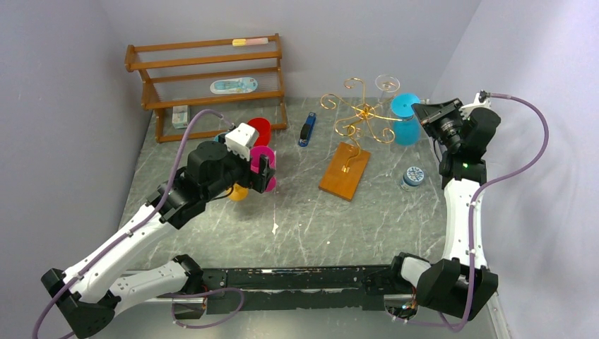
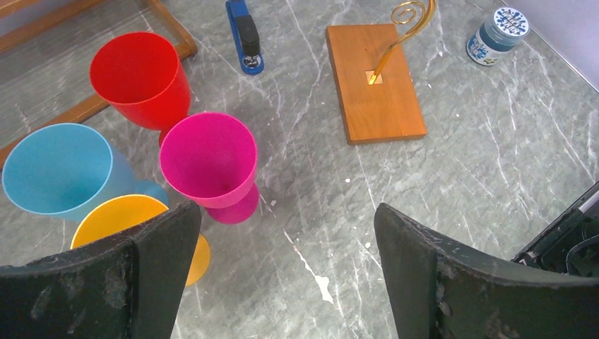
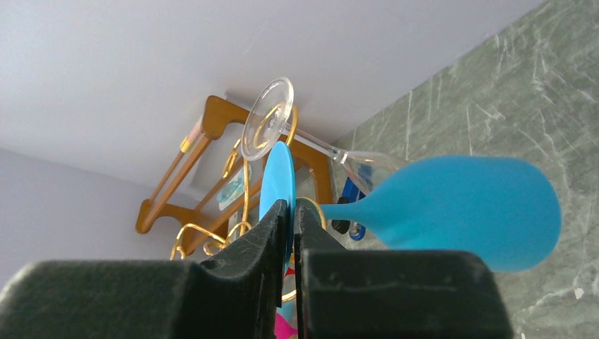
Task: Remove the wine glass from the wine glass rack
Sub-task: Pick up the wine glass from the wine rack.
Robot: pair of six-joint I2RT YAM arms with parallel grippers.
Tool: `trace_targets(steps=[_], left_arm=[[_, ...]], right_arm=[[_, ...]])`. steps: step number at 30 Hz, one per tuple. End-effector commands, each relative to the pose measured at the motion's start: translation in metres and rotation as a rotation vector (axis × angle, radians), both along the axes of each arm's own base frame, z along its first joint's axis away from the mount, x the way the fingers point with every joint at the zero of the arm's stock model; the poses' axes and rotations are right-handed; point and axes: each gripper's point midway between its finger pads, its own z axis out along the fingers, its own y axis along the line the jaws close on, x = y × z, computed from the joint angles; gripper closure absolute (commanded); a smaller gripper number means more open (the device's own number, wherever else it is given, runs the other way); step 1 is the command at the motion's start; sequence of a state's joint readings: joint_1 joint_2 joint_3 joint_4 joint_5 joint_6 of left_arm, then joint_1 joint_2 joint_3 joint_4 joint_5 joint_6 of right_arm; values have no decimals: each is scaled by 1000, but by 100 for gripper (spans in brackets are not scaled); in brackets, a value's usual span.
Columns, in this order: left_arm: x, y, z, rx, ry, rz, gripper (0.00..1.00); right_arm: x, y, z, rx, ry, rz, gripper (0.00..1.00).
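Now the grasp step: right jaws pinch the foot of the blue glass (image 3: 459, 212), which hangs upside down from a curl of the rack (image 1: 345, 171). Left jaws gape, idle. Next, I judge, it needs lifting and sliding clear of the wire.

The blue wine glass (image 1: 406, 121) hangs bowl-down from the right arm of the gold wire rack (image 1: 357, 113). The rack stands on its flat orange-brown wooden base (image 1: 345, 171).
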State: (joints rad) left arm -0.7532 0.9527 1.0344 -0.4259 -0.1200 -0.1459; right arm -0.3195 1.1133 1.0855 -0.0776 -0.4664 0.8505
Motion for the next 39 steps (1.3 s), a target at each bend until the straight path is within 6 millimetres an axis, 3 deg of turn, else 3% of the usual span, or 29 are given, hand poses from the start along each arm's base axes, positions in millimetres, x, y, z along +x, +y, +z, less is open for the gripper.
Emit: trace_targets(steps=[1, 9, 17, 22, 29, 33, 39], left_arm=[[-1, 7, 2, 10, -9, 16, 3], [-2, 16, 6, 18, -21, 46, 3], [-3, 20, 11, 13, -38, 55, 3], [-3, 19, 9, 17, -29, 52, 3], [-3, 19, 5, 19, -24, 51, 3], [-1, 19, 5, 27, -21, 61, 3], [-1, 14, 5, 24, -15, 42, 3]], right_arm=[[-1, -4, 5, -7, -7, -18, 91], [-14, 8, 29, 107, -51, 5, 98], [-28, 2, 31, 113, -30, -66, 99], [-35, 6, 21, 125, -4, -63, 100], [-35, 26, 24, 158, -55, 61, 100], [-36, 30, 35, 132, -88, 86, 100], [-28, 37, 33, 173, -111, 151, 100]])
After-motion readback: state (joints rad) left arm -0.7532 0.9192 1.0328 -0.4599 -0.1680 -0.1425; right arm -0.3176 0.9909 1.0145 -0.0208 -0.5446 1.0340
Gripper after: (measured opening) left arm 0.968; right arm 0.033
